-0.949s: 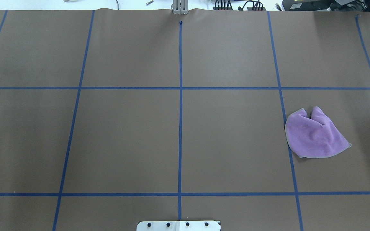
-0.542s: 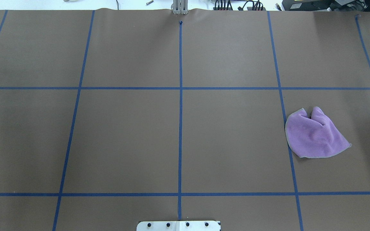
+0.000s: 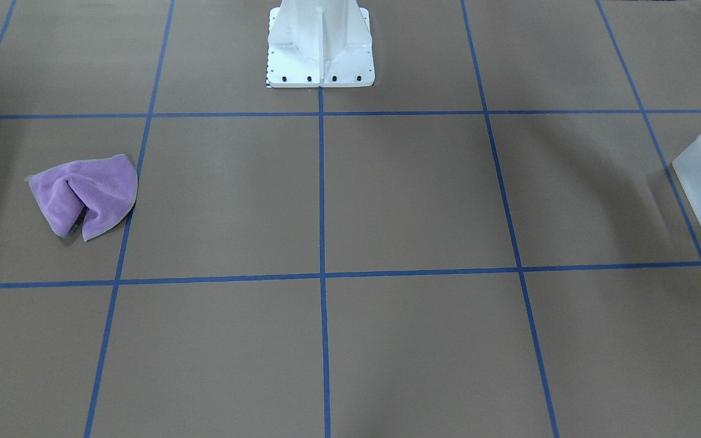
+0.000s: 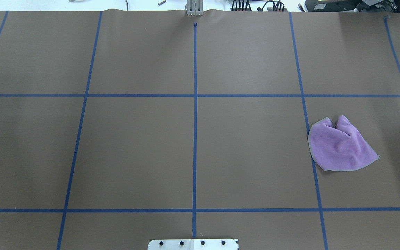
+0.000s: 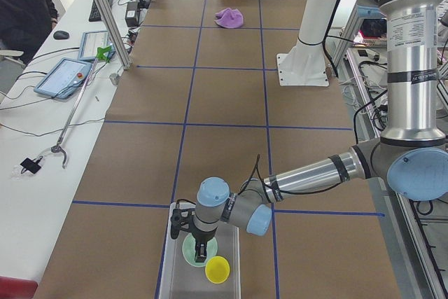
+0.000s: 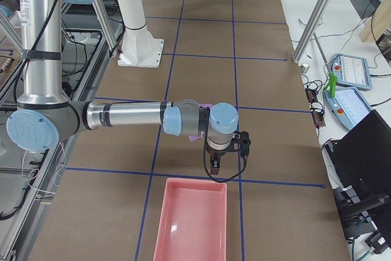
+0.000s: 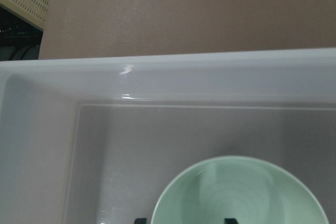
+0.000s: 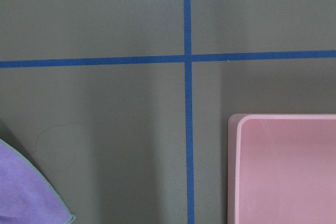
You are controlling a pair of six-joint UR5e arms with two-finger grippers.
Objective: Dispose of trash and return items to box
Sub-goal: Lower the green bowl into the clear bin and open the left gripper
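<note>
The mint-green bowl (image 7: 236, 192) lies on the floor of the frosted-white box (image 7: 210, 66), upright. In the exterior left view the bowl (image 5: 190, 251) sits beside a yellow cup (image 5: 218, 269) inside the box (image 5: 234, 271). My left gripper (image 7: 185, 220) hangs just over the bowl with its two fingertips apart, open and holding nothing. A purple cloth (image 4: 339, 146) lies crumpled on the table's right side. My right gripper (image 6: 227, 166) hovers over bare table between the cloth (image 8: 26, 187) and a pink tray (image 6: 192, 221). I cannot tell whether it is open or shut.
The pink tray (image 8: 286, 166) stands at the table's right end. The box (image 3: 700, 176) stands at the left end. The robot's white base (image 3: 320, 42) is at the table's near middle edge. Blue tape lines grid the brown table. An operator's desk with tablets runs along the far side.
</note>
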